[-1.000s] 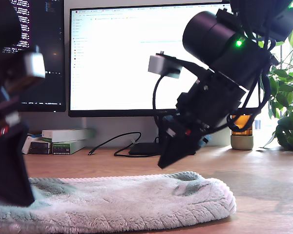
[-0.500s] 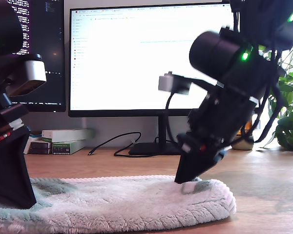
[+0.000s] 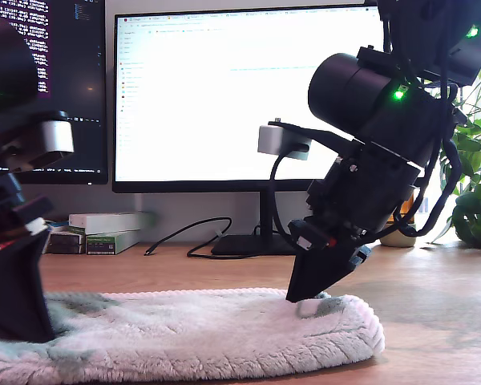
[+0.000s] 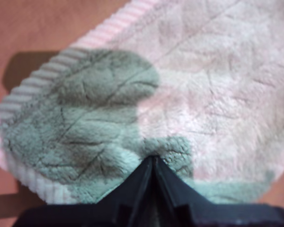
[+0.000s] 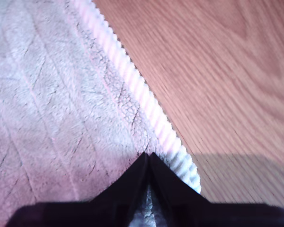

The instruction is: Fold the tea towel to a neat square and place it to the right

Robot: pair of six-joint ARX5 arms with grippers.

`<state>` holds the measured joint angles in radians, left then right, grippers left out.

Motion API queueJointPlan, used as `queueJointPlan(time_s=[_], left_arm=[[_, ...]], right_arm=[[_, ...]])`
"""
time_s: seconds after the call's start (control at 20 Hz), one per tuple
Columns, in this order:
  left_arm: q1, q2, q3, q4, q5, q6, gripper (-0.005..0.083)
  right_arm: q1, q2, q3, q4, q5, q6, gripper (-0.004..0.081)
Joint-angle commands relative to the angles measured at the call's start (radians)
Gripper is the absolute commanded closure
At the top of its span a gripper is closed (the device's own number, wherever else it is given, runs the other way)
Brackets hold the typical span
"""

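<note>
Nearest the lens, the tea towel [image 3: 184, 337] lies spread flat along the bottom of the exterior view, from its lower left to just right of centre, on the wooden desk [image 3: 441, 313]. It is not yet folded. One arm [image 3: 16, 289] stands on it at the lower left of that view. Further back, another arm [image 3: 361, 200] has its black tip down on the towel's end right of centre. The wrist views do not settle which arm is which.

My first gripper [image 4: 151, 161] has its jaws drawn together to a point, buried in the pile near a towel corner. My second gripper [image 5: 148, 156] is likewise closed, just inside the ribbed hem [image 5: 146, 104]. Whether either has caught a pinch of cloth, I cannot tell. Behind stand the monitor [image 3: 224, 96] and a plant [image 3: 473, 176] at the right edge.

I judge this the grasp before the first fold. Next, both ends need a firm pinch, then a lift together and a carry across to the opposite hem.

A second ago the arm right of centre hung clear above the towel. Half a second ago it had touched down, and it has barely shifted since.
</note>
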<state>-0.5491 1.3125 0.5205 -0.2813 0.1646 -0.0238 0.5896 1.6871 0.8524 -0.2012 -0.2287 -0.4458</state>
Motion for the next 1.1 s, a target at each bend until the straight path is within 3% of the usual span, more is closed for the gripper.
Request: queueJointPlan(time_s=[0.0,0.6,1.05], left_arm=[[0.014,0.060,-0.010,0.006,-0.030,0.006,0.0795],[0.079,0.110,0.151,-0.033,-0.084,0.157,0.0795],[0.079,0.211,0.165,-0.033,-0.064,0.183,0.0795]], right_arm=[[-0.004,0.039,-0.019,-0.043,0.010,0.001,0.0782],[-0.016,0.038,-0.019,-0.098,0.055,0.031,0.0782],[0.010,0.028,-0.019,-0.119,0.055,0.054,0.0782]])
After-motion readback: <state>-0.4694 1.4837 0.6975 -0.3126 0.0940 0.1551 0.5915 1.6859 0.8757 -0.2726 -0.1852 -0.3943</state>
